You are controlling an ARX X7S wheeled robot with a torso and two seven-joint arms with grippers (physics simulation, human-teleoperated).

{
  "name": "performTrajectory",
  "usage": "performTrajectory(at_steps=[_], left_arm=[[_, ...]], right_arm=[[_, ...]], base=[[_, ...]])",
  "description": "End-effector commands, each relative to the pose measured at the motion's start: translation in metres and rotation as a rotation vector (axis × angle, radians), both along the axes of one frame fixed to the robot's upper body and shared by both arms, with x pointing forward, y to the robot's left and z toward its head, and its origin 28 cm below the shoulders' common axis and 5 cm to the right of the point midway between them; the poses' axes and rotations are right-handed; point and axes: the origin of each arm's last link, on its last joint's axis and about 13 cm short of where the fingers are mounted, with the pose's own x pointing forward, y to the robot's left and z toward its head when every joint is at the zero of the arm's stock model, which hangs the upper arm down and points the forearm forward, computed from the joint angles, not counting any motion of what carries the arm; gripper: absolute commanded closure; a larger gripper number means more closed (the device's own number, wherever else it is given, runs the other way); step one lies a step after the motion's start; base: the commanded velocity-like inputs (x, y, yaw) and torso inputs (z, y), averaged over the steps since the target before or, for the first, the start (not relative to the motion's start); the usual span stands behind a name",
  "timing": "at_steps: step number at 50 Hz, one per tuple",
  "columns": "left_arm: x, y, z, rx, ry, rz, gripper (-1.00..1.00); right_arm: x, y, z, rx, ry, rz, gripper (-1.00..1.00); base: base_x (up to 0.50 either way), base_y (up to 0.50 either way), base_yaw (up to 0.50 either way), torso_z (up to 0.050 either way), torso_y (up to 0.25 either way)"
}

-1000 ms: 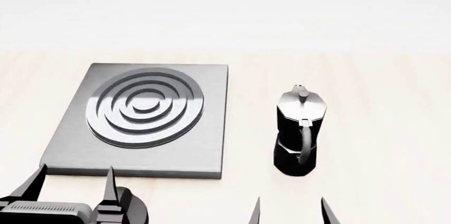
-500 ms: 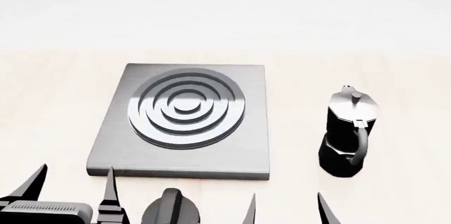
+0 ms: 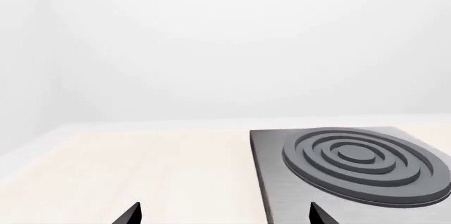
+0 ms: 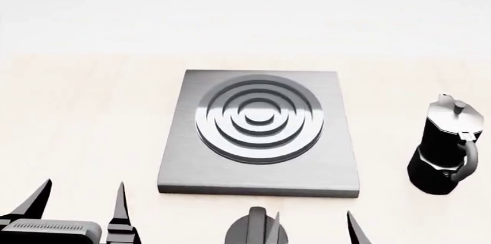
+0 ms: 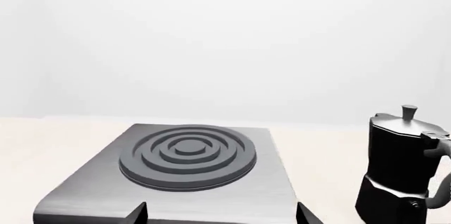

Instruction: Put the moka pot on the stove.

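The moka pot (image 4: pixel 443 147) stands upright on the pale table, right of the stove (image 4: pixel 184 163), apart from it, its handle facing me. In the right wrist view the moka pot (image 5: pixel 403 167) is beside the stove (image 5: pixel 271 184). My right gripper (image 4: pixel 313 225) is open near the stove's front edge, left of the pot, holding nothing; its open jaws (image 5: pixel 222 214) frame the slab. At the bottom left, my left gripper (image 4: pixel 83 198) is open and empty. In the left wrist view the left gripper (image 3: pixel 224 214) faces the stove's left edge (image 3: pixel 271 182).
A squat black round knob (image 4: pixel 252 233) sits on the table in front of the stove, just beside my right gripper's left fingertip. The pale wooden table (image 4: pixel 77 111) runs to a white back wall.
The stove and moka pot have slid right in the head view, as the view moved left. The black knob has come to the bottom centre. Both grippers stay open.
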Motion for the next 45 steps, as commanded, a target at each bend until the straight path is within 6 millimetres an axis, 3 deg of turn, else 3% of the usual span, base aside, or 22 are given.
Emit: performTrajectory(at_steps=[1,13,34,35,36,41,45], left_arm=[[0.001,0.000,-0.002,-0.001,0.001,0.000,-1.00],[0.000,0.000,-0.004,-0.004,0.003,-0.001,-1.00],[-0.003,-0.001,0.000,0.024,0.007,0.014,-1.00],[-0.003,0.000,-0.001,0.013,0.009,0.005,-1.00],[-0.004,-0.001,-0.004,0.020,0.005,-0.001,-1.00],[-0.002,-0.002,-0.020,0.027,0.014,-0.001,-1.00],[-0.003,-0.002,-0.018,0.029,0.015,0.001,-1.00]], right_arm=[[0.000,-0.001,-0.001,0.000,0.004,-0.005,-1.00],[-0.001,-0.005,-0.005,0.005,0.023,-0.033,-1.00],[-0.007,-0.004,0.006,-0.047,-0.005,-0.049,-1.00],[-0.008,-0.004,-0.024,-0.056,0.131,-0.044,-1.00],[-0.007,-0.002,0.004,-0.041,0.002,-0.041,-1.00],[-0.002,-0.006,0.004,-0.038,0.016,-0.049,-1.00],[0.006,-0.010,0.007,-0.048,0.020,-0.043,-1.00]], base=[[0.00,0.14,0.00,0.000,0.000],[0.00,0.03,0.00,0.000,0.000],[0.00,0.00,0.00,0.000,0.000],[0.00,0.00,0.00,0.000,0.000],[0.00,0.00,0.00,0.000,0.000],[0.00,0.00,0.00,0.000,0.000],[0.00,0.00,0.00,0.000,0.000]])
